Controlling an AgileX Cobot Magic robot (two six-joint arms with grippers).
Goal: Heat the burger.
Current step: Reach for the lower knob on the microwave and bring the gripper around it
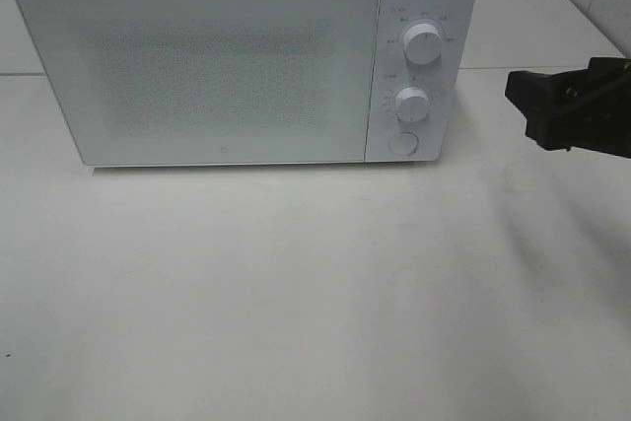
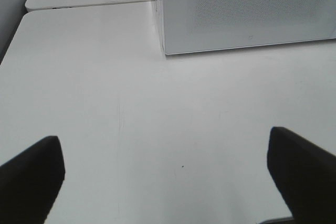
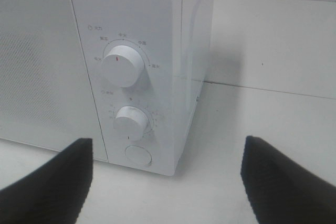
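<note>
The left gripper (image 2: pixel 163 148) hangs open and empty over the table (image 2: pixel 105 77), near the microwave (image 1: pixel 227 66), whose door is shut. The burger shows in no view; perhaps it sits behind the frosted door. The right gripper (image 3: pixel 167 145), jaws apart and empty, faces the controls, so the next move likely calls for closing squarely on the lower knob (image 3: pixel 130 123).

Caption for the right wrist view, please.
Open right claw faces the closed microwave's upper dial, lower dial and round button.
</note>
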